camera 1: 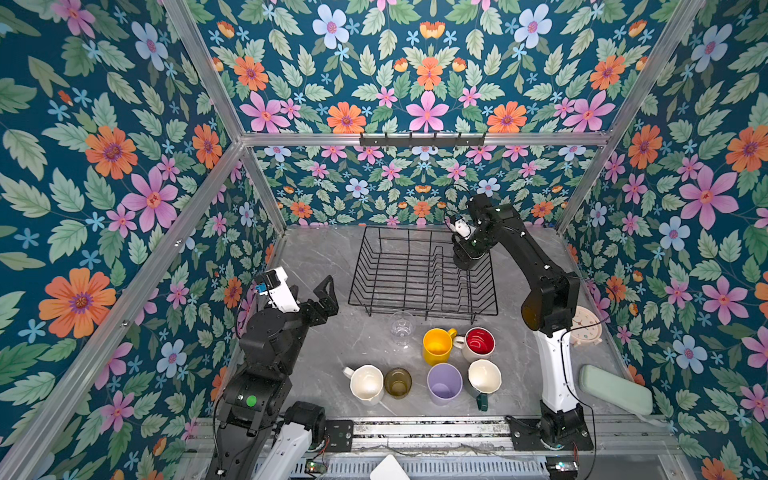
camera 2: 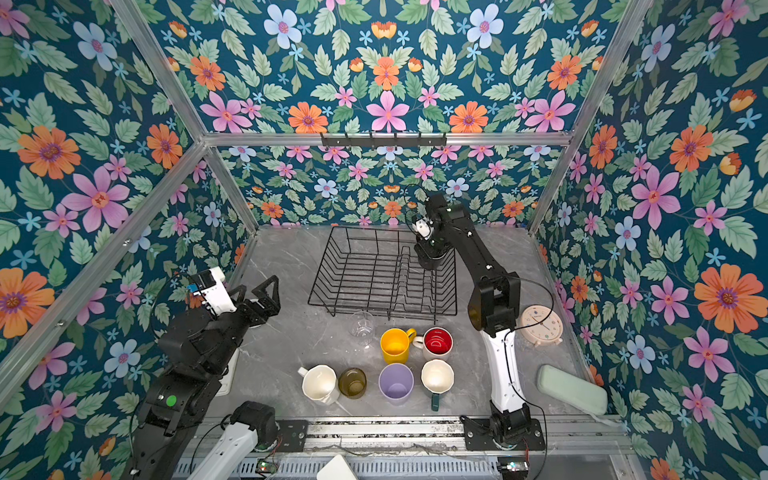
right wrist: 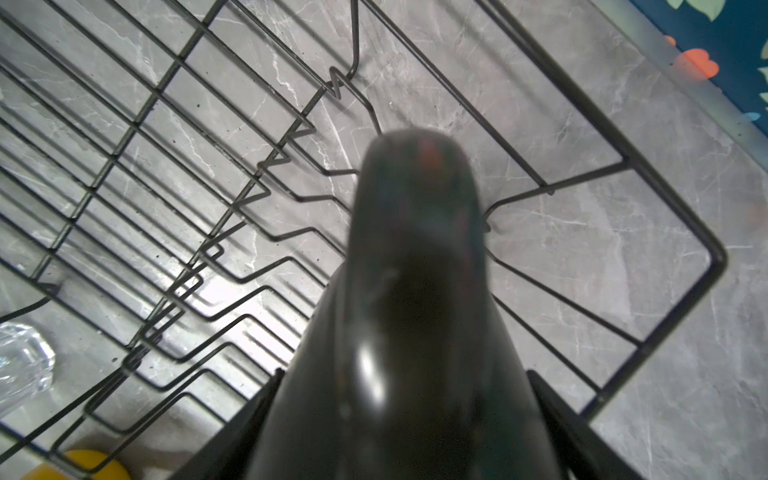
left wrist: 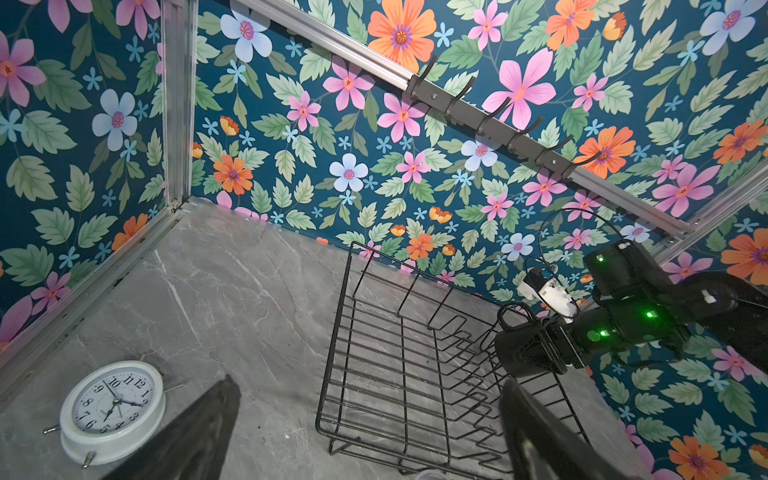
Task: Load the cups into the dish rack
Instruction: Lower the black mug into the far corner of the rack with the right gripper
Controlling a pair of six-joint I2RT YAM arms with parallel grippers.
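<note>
Black cup [right wrist: 415, 291] gripped by right hand [camera 1: 468, 249] over rack [camera 1: 395, 274] far corner. Left hand [camera 1: 311, 293] open, empty. Next: cup lowered in, let go gently.

Metal-wire dish rack [camera 1: 419, 274], glossy mug [right wrist: 415, 291] (smooth)

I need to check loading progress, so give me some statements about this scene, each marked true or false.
The right gripper holds a black mug over the dish rack. True.
The left gripper grips the clear glass. False: it is open, empty and apart from the glass.
The yellow mug stands beside the red-inside mug, outside the rack. True.
The lilac tumbler lies on its side. False: it stands upright, mouth up.
The pink clock sits inside the rack. False: it stands outside it.
</note>
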